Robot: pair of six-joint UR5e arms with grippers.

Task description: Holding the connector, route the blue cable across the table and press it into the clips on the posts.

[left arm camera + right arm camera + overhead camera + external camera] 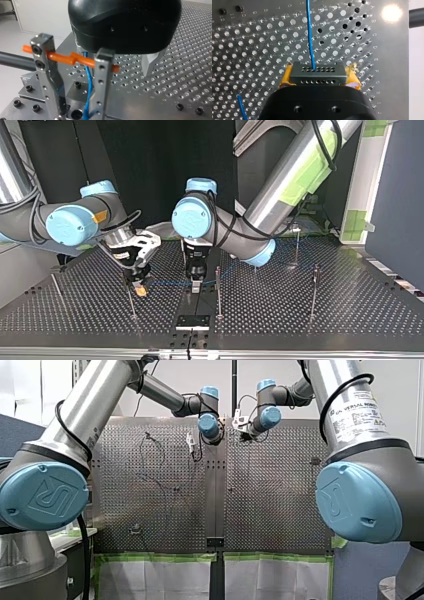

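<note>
Firstly, connector (pixel 317 70): dark grey block with two rows of small holes, clamped between the yellow pads of my right gripper (pixel 319 77), above the perforated tabletop (pixel 249 50).

Cable (pixel 310 37): blue and thin. It leaves the connector's face and runs straight ahead of the fingers over the holes. A second short stretch shows beside the gripper body. In the top view it spans low over the tabletop, from my right gripper toward my left gripper (pixel 196 285), near the middle.

Next, my left gripper: black body, metal fingers (pixel 150 62) parted, nothing clamped. The cable drops past just beside the partly hidden finger.

Clip (pixel 75 58): orange, set across two drilled metal bars close in front of my left gripper. The cable hangs between those bars; whether it is seated in the clip, cannot tell.

Posts (pixel 218 290): thin, upright, several across the tabletop. One stands just beside my left gripper, another (pixel 132 300) just beside my right gripper.
</note>
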